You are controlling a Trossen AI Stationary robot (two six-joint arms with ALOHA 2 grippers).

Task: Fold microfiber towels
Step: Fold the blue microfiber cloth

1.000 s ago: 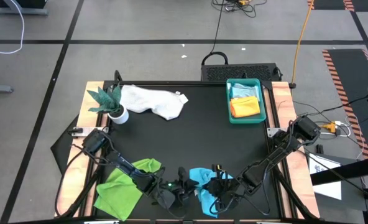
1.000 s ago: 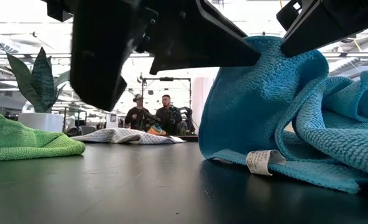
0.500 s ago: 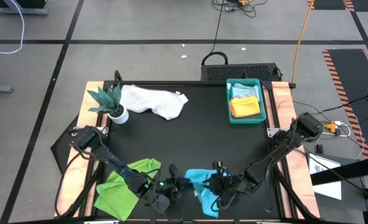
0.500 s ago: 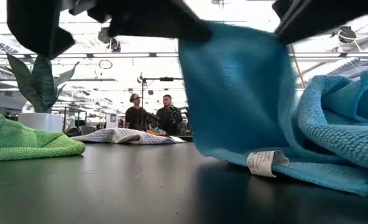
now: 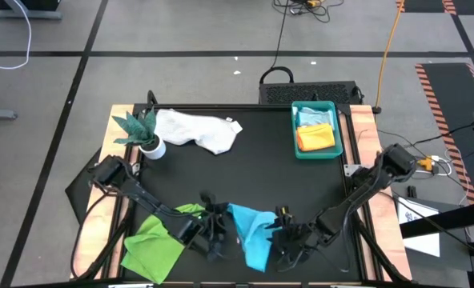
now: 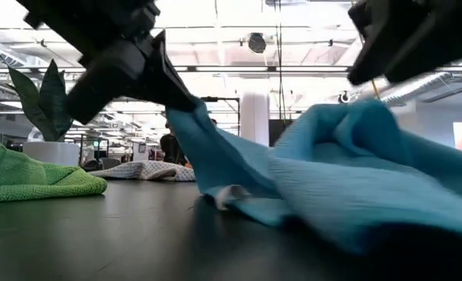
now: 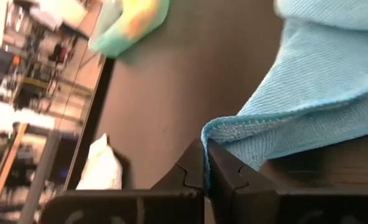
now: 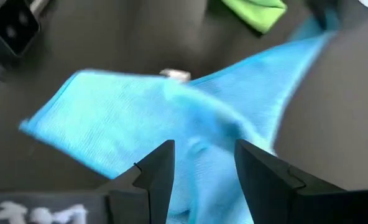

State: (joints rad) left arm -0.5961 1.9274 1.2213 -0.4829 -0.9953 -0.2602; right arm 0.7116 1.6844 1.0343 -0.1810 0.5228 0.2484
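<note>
While we are working on the bright blue towel (image 5: 251,234), most of the job is waiting for us. Our big black table (image 5: 253,164) is holding all the cloths. We are seeing the white-grey towel (image 5: 197,130) lying loose and crumpled at the far side, near the little plant (image 5: 141,132). We are seeing the green towel (image 5: 158,242) bunched up at the near left edge, not neatly folded as far as we can tell. In the teal tray (image 5: 295,132) the pale blue towel (image 5: 313,117) and the orange towel (image 5: 317,139) are sitting, and they look done. Our left gripper (image 7: 205,163) is pinching a corner of the bright blue towel with its fingers tight together and is holding it up off the table. Our right gripper (image 8: 199,163) is hanging over the same towel with its fingers apart, holding nothing. We are not able to see how neat the towels in the tray are, and our arms are hiding part of the blue towel.
</note>
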